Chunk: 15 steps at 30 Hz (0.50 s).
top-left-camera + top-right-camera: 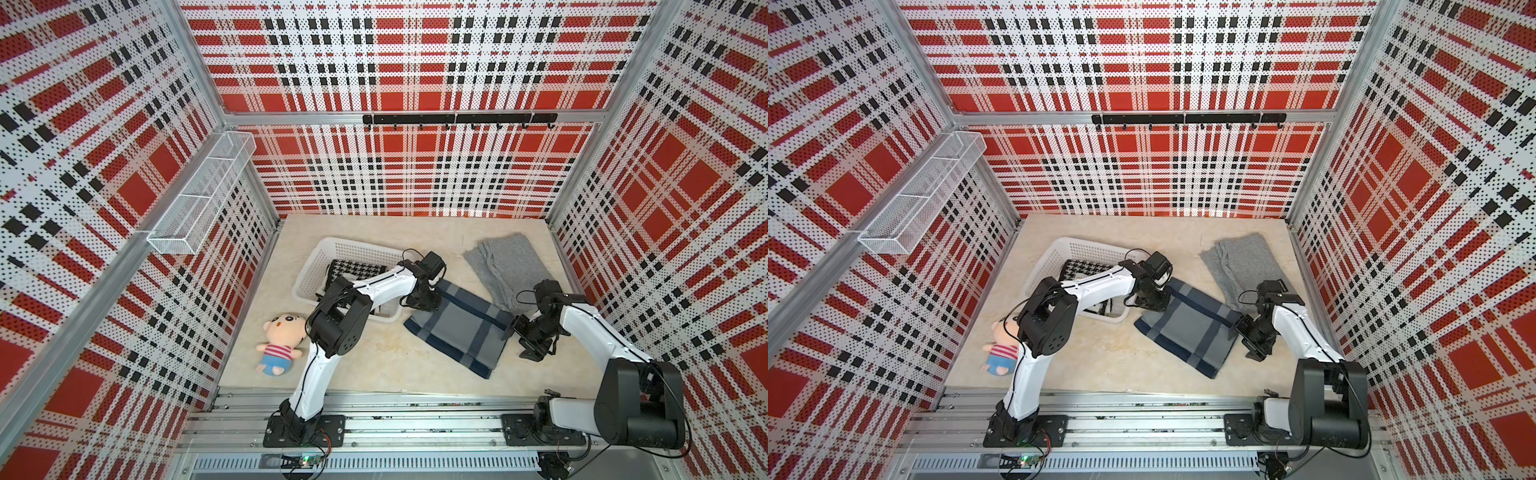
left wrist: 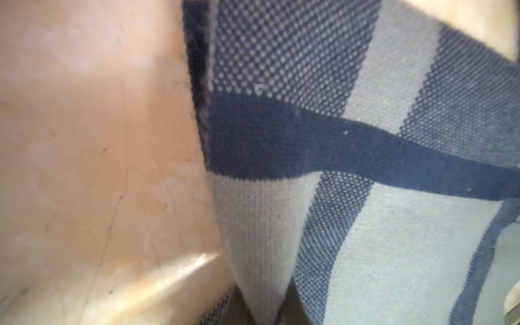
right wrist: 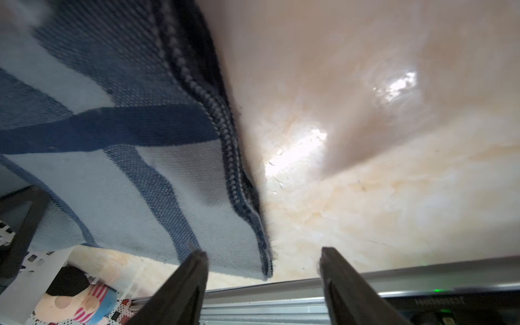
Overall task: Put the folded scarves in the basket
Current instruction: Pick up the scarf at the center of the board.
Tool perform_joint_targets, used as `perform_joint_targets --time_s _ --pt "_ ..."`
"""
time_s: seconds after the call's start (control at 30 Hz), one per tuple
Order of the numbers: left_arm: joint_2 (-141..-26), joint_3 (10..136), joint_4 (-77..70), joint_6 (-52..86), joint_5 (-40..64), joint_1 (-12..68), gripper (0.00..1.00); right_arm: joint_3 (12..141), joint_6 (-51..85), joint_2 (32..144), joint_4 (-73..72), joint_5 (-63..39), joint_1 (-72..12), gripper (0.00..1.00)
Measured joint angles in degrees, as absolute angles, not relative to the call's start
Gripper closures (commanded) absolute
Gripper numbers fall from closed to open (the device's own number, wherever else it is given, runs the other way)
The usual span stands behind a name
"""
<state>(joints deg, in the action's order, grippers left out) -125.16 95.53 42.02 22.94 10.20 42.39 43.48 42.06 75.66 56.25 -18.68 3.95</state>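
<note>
folded scarf: blue-grey plaid, lying flat and skewed on the surface, just right of the basket. corner nearest it looks pinched up, wrist view blurry. basket: white lattice, upright, back-left, houndstooth cloth inside.

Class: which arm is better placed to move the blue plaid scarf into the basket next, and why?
Left. The left gripper is shut on a corner of the blue plaid scarf, beside the basket; the right gripper stands open at the far edge, gripping nothing.

High downward top views; wrist cameras close over scarf.
</note>
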Motion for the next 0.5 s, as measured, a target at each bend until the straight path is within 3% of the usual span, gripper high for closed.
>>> perform_joint_targets --time_s 0.13,0.5 --pt "-125.16 95.53 42.06 22.92 10.02 42.41 1.00 40.99 41.58 77.67 51.88 -21.26 3.95 0.33" --pt "-125.16 95.53 42.06 22.72 10.22 42.35 1.00 36.42 41.91 82.00 43.70 -29.17 3.53 0.69"
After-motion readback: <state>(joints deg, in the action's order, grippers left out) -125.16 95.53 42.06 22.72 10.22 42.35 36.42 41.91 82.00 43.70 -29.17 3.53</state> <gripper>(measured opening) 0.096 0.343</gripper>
